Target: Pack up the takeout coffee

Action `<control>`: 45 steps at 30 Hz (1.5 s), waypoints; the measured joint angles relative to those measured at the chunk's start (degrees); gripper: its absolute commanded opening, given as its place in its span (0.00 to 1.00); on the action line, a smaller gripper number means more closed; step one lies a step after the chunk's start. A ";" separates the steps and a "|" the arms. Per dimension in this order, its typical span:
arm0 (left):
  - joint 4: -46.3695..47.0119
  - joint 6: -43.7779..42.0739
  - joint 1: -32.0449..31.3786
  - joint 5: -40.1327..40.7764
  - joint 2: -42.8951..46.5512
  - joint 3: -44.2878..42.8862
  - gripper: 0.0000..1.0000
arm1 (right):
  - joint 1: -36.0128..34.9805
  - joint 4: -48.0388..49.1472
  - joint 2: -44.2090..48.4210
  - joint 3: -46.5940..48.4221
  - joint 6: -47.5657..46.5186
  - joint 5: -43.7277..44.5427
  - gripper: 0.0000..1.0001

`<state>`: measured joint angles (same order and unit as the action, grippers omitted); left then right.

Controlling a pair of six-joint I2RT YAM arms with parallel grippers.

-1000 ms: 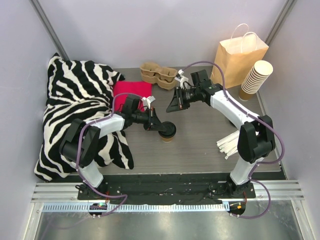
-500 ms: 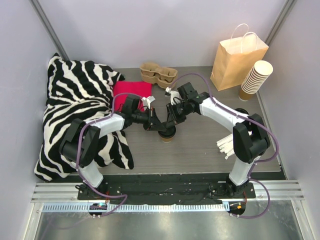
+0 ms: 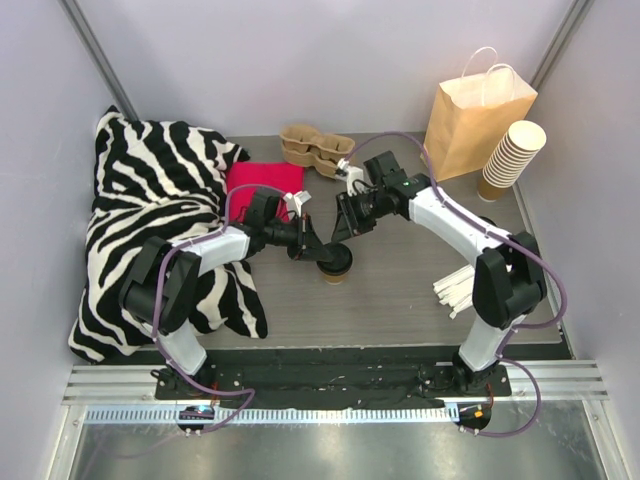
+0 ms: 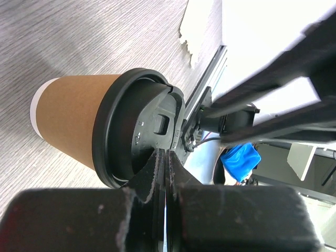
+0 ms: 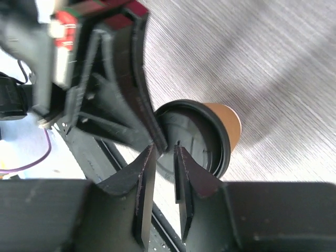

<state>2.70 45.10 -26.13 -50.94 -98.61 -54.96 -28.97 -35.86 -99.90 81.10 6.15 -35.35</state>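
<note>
The takeout coffee (image 3: 335, 264), a small tan cup with a black lid (image 4: 134, 139), stands upright on the grey table (image 3: 400, 290) at its middle. My left gripper (image 3: 312, 250) comes in from the left. Its jaws are shut and its tips (image 4: 167, 157) rest against the top of the lid, with nothing between them. My right gripper (image 3: 342, 226) hangs just behind and above the cup. In the right wrist view its jaws (image 5: 165, 152) stand a narrow gap apart over the lid (image 5: 197, 137), empty, next to the left gripper's fingers (image 5: 152, 126).
A tan paper bag (image 3: 477, 112) stands at the back right beside a tall stack of lidless cups (image 3: 510, 155). A pulp cup carrier (image 3: 317, 147) and a red cloth (image 3: 264, 180) lie behind the cup. There is zebra fabric (image 3: 160, 220) on the left and white sticks (image 3: 458, 288) on the right.
My right gripper swung down from the back towards the cup lid, then drew back a little, and its jaws parted slightly. The left gripper and the cup stayed put.
</note>
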 measured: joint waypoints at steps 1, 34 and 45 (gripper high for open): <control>0.00 0.00 0.00 0.09 0.11 0.00 0.00 | 0.13 -0.15 0.87 0.00 -0.04 0.13 0.31; -37.33 -52.94 -18.95 33.24 14.34 -17.68 0.27 | 1.03 -3.19 -1.01 -1.86 0.81 4.55 0.36; -38.32 -59.78 -22.49 41.75 10.21 -19.69 0.20 | 1.03 -3.15 -1.99 -1.86 1.51 4.57 0.30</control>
<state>-35.62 -14.68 -48.62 -9.19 -88.40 -74.65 -27.94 -39.00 -101.89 79.24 7.66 -30.79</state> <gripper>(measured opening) 0.223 0.322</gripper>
